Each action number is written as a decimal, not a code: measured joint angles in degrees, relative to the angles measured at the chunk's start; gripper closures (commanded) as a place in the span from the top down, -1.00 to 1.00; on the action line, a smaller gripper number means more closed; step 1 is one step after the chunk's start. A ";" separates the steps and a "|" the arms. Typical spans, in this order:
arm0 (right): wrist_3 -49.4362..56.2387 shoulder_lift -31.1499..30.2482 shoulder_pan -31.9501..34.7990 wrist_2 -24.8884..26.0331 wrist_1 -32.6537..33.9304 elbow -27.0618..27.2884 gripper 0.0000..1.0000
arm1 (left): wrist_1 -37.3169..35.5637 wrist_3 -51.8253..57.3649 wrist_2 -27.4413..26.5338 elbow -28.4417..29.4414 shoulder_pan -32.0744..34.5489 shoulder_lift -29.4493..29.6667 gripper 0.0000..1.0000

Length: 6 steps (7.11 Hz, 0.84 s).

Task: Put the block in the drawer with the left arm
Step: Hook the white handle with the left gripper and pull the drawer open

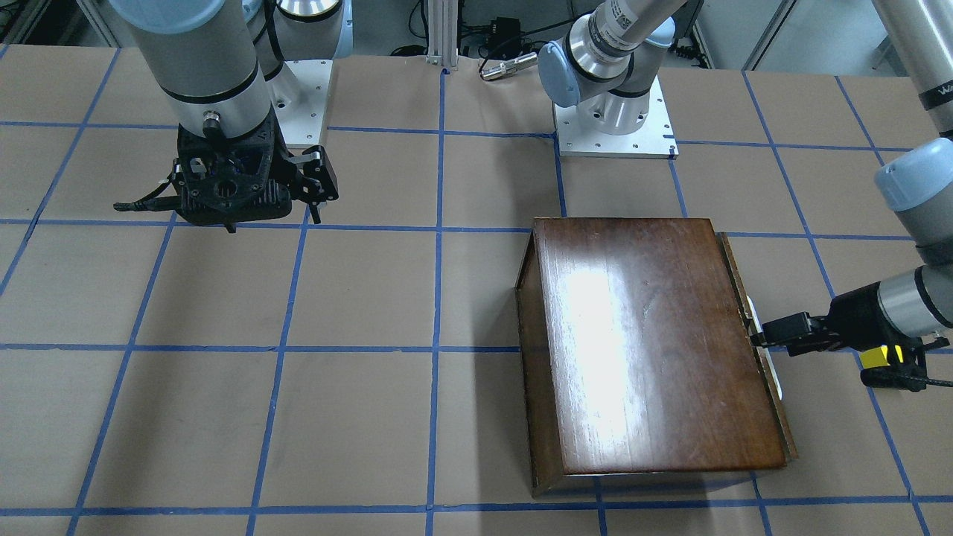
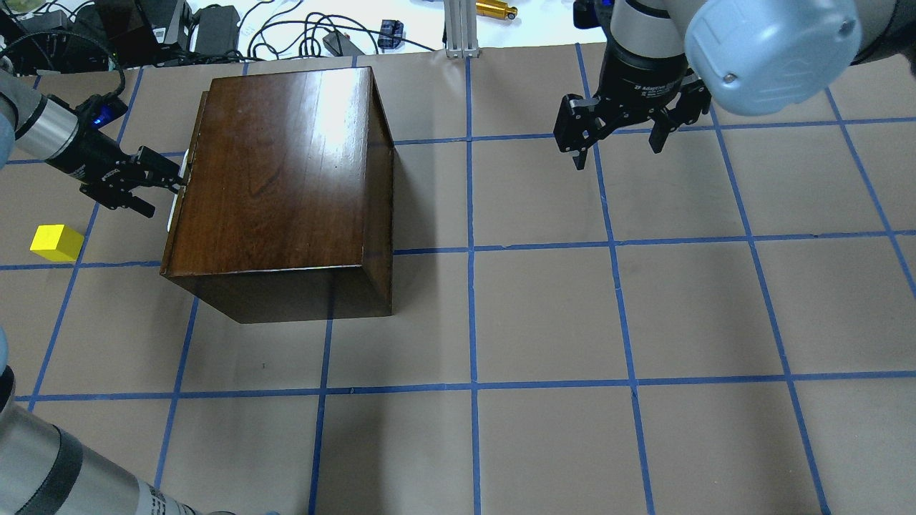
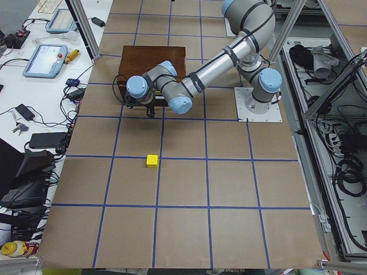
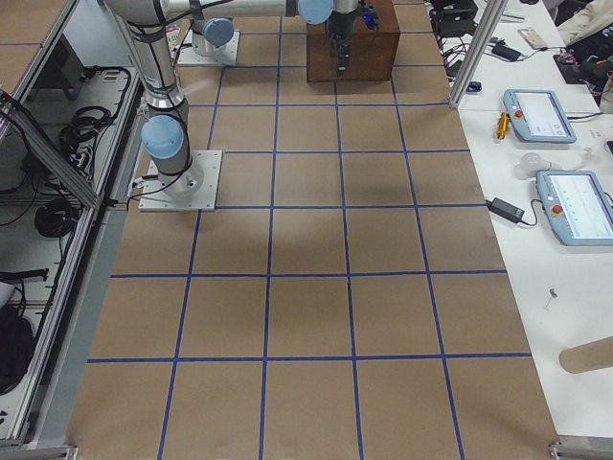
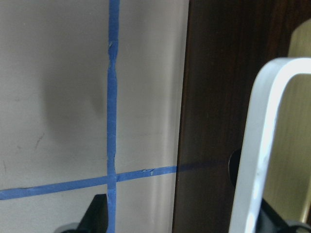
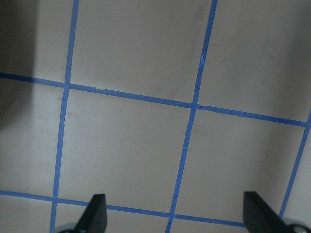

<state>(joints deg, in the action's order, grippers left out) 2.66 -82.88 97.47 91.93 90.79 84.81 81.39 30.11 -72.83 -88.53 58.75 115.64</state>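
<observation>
The yellow block (image 2: 57,242) lies on the table left of the dark brown box (image 2: 286,172); it also shows in the front view (image 1: 881,356) and the left side view (image 3: 152,161). The drawer sits pushed into the box, with only its dark front panel (image 5: 209,97) and white handle (image 5: 262,145) showing. My left gripper (image 2: 166,194) is open at the drawer front, and in its wrist view (image 5: 184,221) the handle stands between the fingertips, close to the right one. My right gripper (image 2: 615,146) hangs open and empty above bare table (image 6: 177,218).
The table is brown paper with a blue tape grid (image 2: 471,250). Cables and power bricks (image 2: 215,28) lie beyond the far edge. The arm bases (image 1: 614,119) stand at the robot's side. The block is about one grid cell from the box.
</observation>
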 measured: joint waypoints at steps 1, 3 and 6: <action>-0.02 0.00 0.00 0.00 0.00 0.00 1.00 | -0.11 0.78 -0.02 0.00 -0.98 0.07 1.00; 0.01 0.00 0.00 0.00 0.00 0.00 1.00 | -0.23 3.38 -0.15 0.05 -2.97 0.32 1.00; -0.02 0.00 0.00 0.00 0.00 0.00 1.00 | -0.79 6.90 -0.57 0.31 -6.67 0.84 1.00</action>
<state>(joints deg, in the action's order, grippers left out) 2.64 -82.88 97.47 91.93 90.79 84.82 80.60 37.01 -73.39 -88.22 52.08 116.48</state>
